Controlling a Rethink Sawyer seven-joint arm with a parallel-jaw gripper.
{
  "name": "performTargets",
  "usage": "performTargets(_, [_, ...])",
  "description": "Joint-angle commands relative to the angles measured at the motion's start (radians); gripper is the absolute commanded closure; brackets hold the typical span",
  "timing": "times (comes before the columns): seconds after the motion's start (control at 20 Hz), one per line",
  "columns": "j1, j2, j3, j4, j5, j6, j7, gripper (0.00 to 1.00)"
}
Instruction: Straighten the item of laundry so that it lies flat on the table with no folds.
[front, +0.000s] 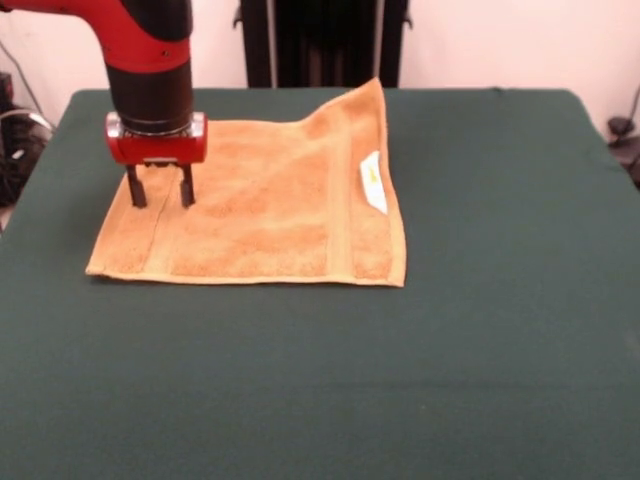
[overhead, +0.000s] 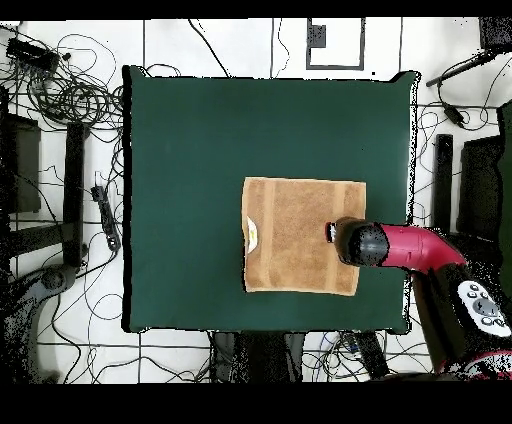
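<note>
The golden-orange towel (front: 260, 205) lies spread on the dark green table (front: 480, 330), with its white label (front: 372, 182) near its right edge. A diagonal crease runs toward its far right corner, which stands out beyond the rest of the far edge. My gripper (front: 160, 197) hangs straight down over the towel's left part. Its two fingers are apart with nothing between them, and the tips are at or just above the cloth. From overhead the towel (overhead: 295, 235) looks nearly square, with the label (overhead: 252, 236) on its left. There the gripper (overhead: 334, 234) is mostly hidden under the arm.
The red and black arm (overhead: 420, 248) reaches in over the table's right edge in the overhead view. Cables and stands lie on the floor around the table (overhead: 180, 150). Green cloth surrounds the towel on all sides.
</note>
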Motion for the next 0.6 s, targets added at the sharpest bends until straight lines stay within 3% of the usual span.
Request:
performTargets(0.05, [0.171, 0.105, 0.036, 0.067, -0.017, -0.137, 0.163, 0.00])
performTargets(0.35, [0.292, 0.092, -0.059, 0.069, 0.052, -0.144, 0.286, 0.00])
performTargets(0.6, [0.349, 0.079, -0.097, 0.066, 0.082, -0.131, 0.275, 0.00])
